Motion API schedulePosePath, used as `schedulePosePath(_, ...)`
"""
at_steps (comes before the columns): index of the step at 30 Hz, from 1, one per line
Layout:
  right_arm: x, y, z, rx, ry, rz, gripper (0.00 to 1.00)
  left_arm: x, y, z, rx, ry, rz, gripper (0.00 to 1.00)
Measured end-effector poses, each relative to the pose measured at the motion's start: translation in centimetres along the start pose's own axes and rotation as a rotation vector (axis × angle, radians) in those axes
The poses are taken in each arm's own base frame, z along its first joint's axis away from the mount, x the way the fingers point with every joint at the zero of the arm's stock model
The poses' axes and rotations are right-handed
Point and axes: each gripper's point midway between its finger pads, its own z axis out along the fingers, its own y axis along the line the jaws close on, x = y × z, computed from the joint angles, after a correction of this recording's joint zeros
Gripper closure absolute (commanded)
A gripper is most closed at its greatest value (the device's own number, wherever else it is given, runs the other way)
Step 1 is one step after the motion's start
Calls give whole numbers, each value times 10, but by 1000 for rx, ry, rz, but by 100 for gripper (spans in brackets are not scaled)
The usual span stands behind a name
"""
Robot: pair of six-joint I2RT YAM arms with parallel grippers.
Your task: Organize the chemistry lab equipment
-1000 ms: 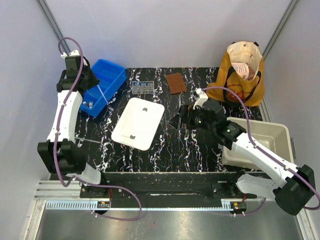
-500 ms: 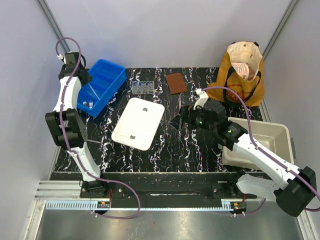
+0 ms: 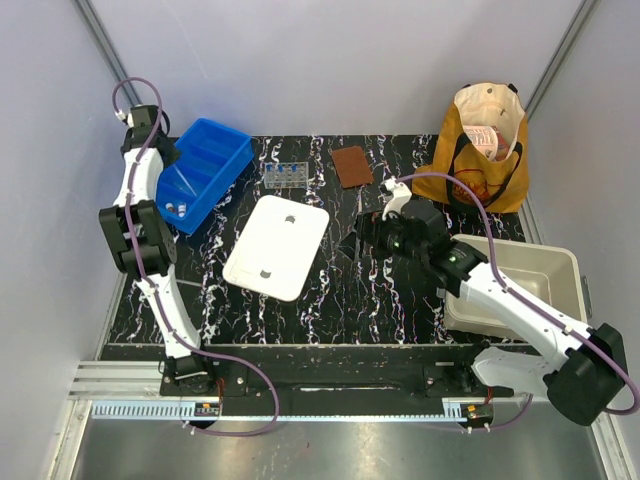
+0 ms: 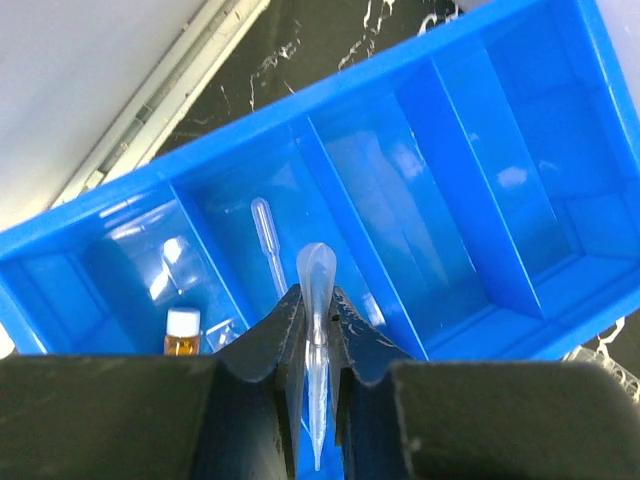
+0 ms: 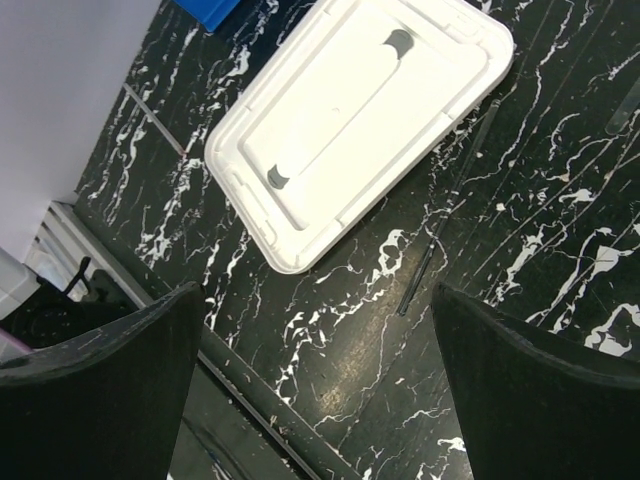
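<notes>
A clear pipette [image 4: 316, 268] is clamped between the left gripper's [image 4: 316, 310] jaws, over the blue bin [image 4: 455, 190]. Below, a second pipette [image 4: 268, 240] lies in one compartment, with an amber vial [image 4: 181, 335] possibly in the next. The right gripper [image 5: 315, 335] is spread wide, well away from the bin, above a thin metal tool [image 5: 430, 250].

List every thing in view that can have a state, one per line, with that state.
Left end effector, shut on pipette.
Right end effector, open, empty.
Amber vial, capped, in blue bin.
White lid, flat on table.
Beige tub, uncovered.
Tote bag, upright, mouth open.
Tube rack, upright, holding blue-capped tubes.
</notes>
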Motion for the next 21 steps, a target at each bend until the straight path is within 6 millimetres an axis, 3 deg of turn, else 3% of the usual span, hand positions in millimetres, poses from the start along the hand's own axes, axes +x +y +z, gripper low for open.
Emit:
schedulePosePath(6, 7, -9, 10, 27, 28, -7, 0, -10, 4, 15, 0, -27, -5, 82)
schedulePosePath(10, 9, -10, 13, 33, 37, -7, 0, -3, 6, 24, -1, -10, -1, 79)
schedulePosePath(16, 9, -11, 16, 35, 44, -8, 0, 2, 4, 29, 11, 2, 12, 58)
schedulePosePath(21, 8, -11, 16, 35, 41, -8, 0, 2, 4, 29, 13, 4, 13, 49)
